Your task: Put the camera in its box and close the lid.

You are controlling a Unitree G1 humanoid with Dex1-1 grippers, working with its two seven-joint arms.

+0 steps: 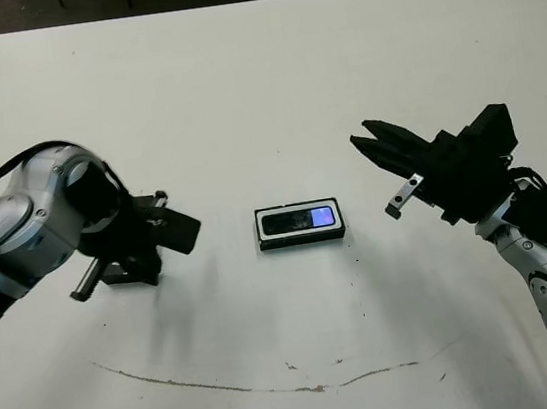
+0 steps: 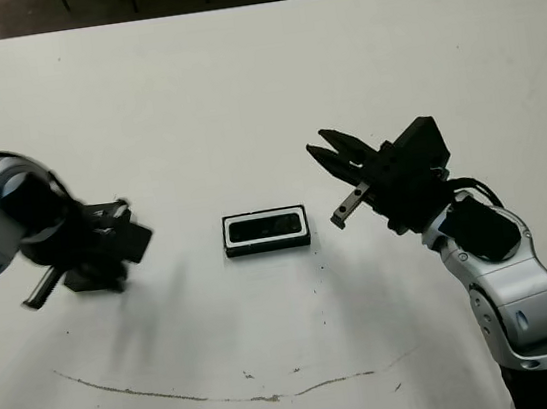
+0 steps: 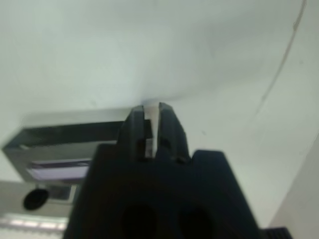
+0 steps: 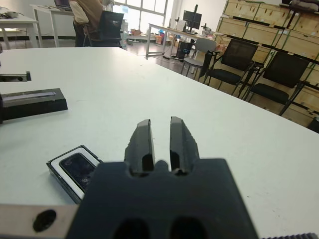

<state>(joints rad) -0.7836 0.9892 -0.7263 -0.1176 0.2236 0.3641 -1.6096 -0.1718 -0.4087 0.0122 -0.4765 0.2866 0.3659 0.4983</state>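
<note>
Camera (image 1: 300,220) already in box (image 1: 301,238), mid-desk. Your left gripper (image 1: 171,228) holds nothing, fingers shut. Right gripper (image 1: 372,146) empty, fingers narrow. Risk: with a thin edge grip, lid may tilt and seat crooked.

Head stereo pair looks down on table (image 1: 258,85); both share box (image 1: 300,224). Wrist views sit low, close over tabletop.

Even bright light falls on the white table (image 1: 258,85); soft shadows lie toward 6 o'clock. The left wrist view is blurred.
</note>
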